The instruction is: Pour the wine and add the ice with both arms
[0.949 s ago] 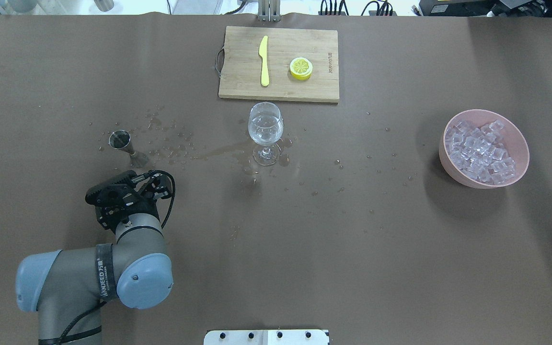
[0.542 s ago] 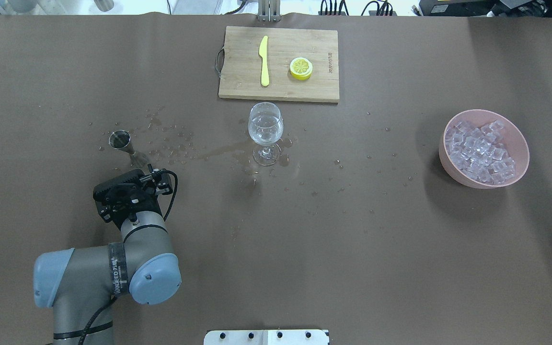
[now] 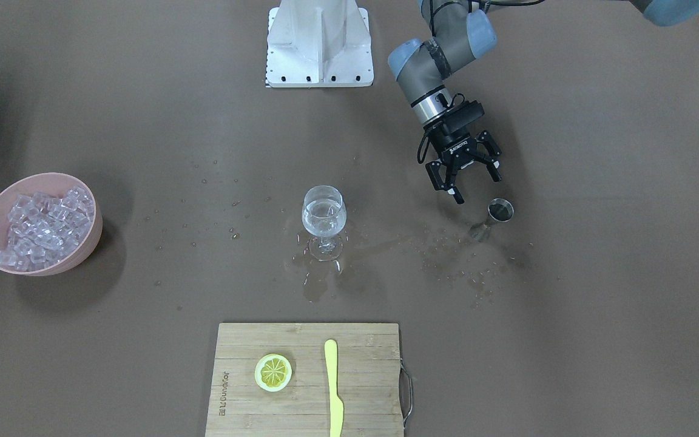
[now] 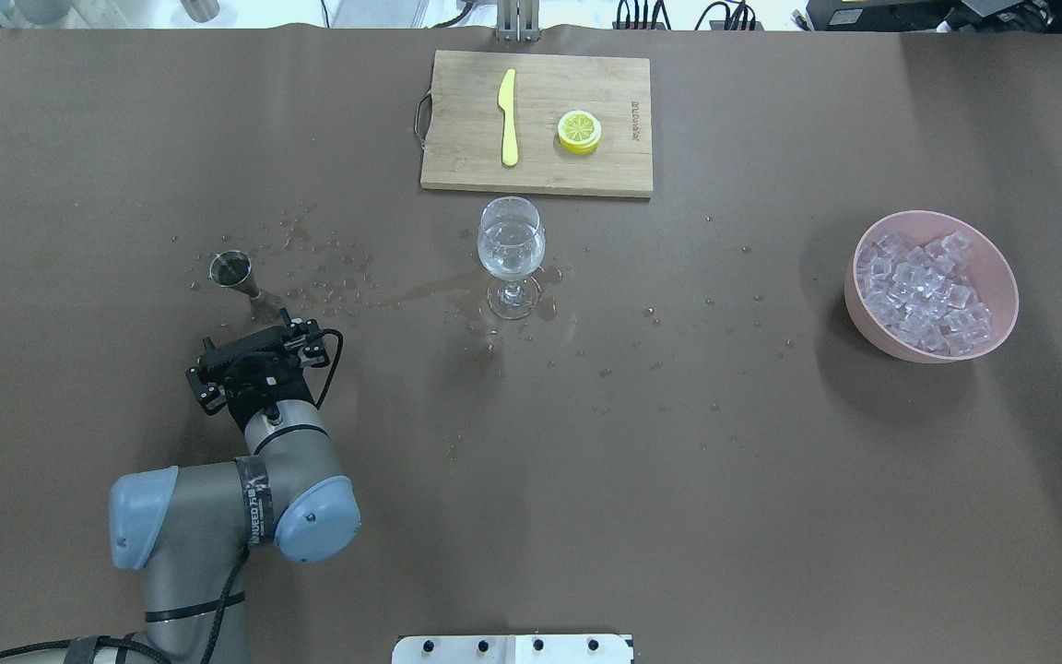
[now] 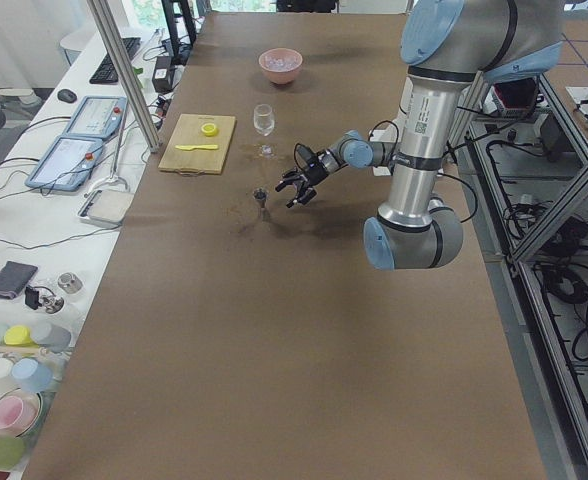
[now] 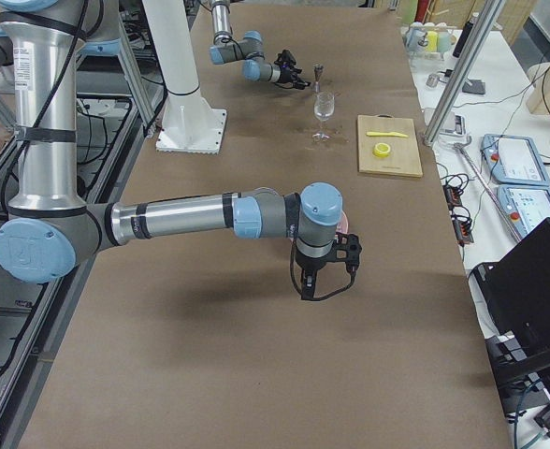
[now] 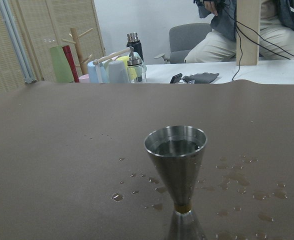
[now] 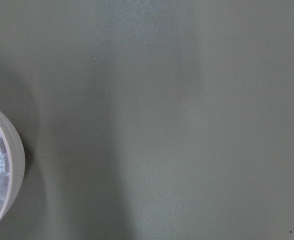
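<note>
Jigger point(image 3: 500, 210) beside left end effector point(image 3: 477, 187)

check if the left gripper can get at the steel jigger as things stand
Probably yes: the left gripper is open and hangs close beside the upright jigger, facing it, and nothing stands between them.

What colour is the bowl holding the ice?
Pale pink bowl; shows best in the overhead exterior view.
</note>
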Controlling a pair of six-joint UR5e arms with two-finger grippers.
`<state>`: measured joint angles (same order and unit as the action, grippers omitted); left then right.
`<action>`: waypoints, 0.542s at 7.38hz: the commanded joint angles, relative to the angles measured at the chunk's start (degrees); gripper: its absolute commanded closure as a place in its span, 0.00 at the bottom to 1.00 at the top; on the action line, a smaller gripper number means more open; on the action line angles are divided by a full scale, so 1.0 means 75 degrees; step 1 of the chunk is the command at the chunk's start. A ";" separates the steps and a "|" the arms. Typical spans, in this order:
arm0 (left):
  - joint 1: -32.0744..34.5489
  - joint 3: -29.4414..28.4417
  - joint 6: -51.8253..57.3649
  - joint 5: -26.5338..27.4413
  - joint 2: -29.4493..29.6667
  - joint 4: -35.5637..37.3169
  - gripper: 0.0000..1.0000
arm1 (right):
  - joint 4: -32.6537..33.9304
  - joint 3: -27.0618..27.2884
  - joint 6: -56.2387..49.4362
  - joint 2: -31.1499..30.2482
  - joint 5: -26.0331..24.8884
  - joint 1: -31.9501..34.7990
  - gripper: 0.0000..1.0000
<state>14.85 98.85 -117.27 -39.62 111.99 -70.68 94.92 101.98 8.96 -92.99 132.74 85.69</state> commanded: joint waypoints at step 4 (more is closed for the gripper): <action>0.0551 -0.1016 0.0120 0.0278 0.0408 -0.0642 0.03 | 0.0000 -0.0004 0.0000 0.0000 0.0009 0.0000 0.00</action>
<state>18.23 91.74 -116.93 -38.44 114.80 -75.25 94.86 101.95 8.96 -92.99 132.80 85.69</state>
